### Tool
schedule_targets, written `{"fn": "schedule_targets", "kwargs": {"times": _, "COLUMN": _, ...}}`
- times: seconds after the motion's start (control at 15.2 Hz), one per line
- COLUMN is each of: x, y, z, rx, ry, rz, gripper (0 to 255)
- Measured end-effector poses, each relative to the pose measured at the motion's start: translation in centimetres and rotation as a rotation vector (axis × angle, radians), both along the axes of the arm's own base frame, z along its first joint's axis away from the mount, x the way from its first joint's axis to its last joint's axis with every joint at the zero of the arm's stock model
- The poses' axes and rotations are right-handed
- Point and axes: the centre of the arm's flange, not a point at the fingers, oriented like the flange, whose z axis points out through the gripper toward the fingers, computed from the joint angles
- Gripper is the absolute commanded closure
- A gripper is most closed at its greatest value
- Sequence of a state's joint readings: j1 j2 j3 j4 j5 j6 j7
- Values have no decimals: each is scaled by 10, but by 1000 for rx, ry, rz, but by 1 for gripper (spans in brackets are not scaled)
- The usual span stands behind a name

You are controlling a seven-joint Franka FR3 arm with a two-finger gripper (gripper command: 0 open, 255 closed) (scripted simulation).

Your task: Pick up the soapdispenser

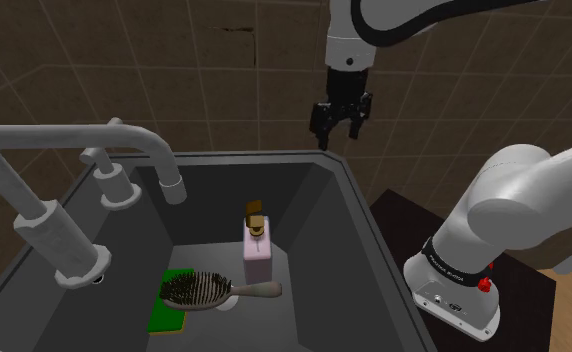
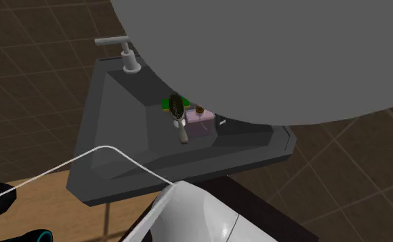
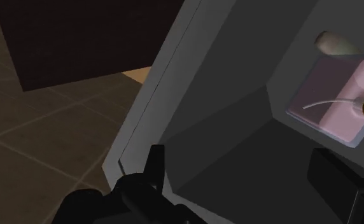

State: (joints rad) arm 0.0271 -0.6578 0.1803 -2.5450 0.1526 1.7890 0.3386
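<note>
At the shoulder view's left the faucet (image 1: 171,178) arches over the sink (image 1: 319,215), and everything of interest lies inside that dark basin. A green sponge (image 1: 166,312) sits on the floor with a hairbrush (image 1: 209,291) whose head overlaps it. Next comes the soap dispenser (image 1: 257,250), standing upright just beside the brush handle, a pale pink body with a brown pump on top. Further right and well above, my gripper (image 1: 339,128) hangs over the sink's far rim with nothing in it. In the wrist view the fingers (image 3: 154,168) stand apart, and the dispenser is off to one side of them rather than between. I judge this the approach step (the grasp itself not yet begun). Next I would need to carry the hand across over the bottle and line the open fingers up on either side of its body, below the pump. Then I would come down inside the basin, minding the sink wall and the brush handle, which sits close enough to get nudged.
</note>
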Motion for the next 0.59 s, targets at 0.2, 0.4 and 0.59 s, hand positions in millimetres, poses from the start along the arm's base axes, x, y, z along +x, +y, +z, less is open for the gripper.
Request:
{"fn": "schedule_targets", "kwargs": {"times": 0.2, "x": 8, "y": 28, "z": -26, "rx": 7, "ry": 21, "rz": -71, "gripper": 0}}
{"fn": "schedule_targets", "kwargs": {"times": 0.4, "x": 18, "y": 55, "z": -52, "rx": 14, "ry": 41, "rz": -140, "gripper": 0}}
{"fn": "schedule_targets", "kwargs": {"times": 0.59, "x": 26, "y": 84, "z": -77, "rx": 20, "ry": 62, "rz": -210, "gripper": 0}}
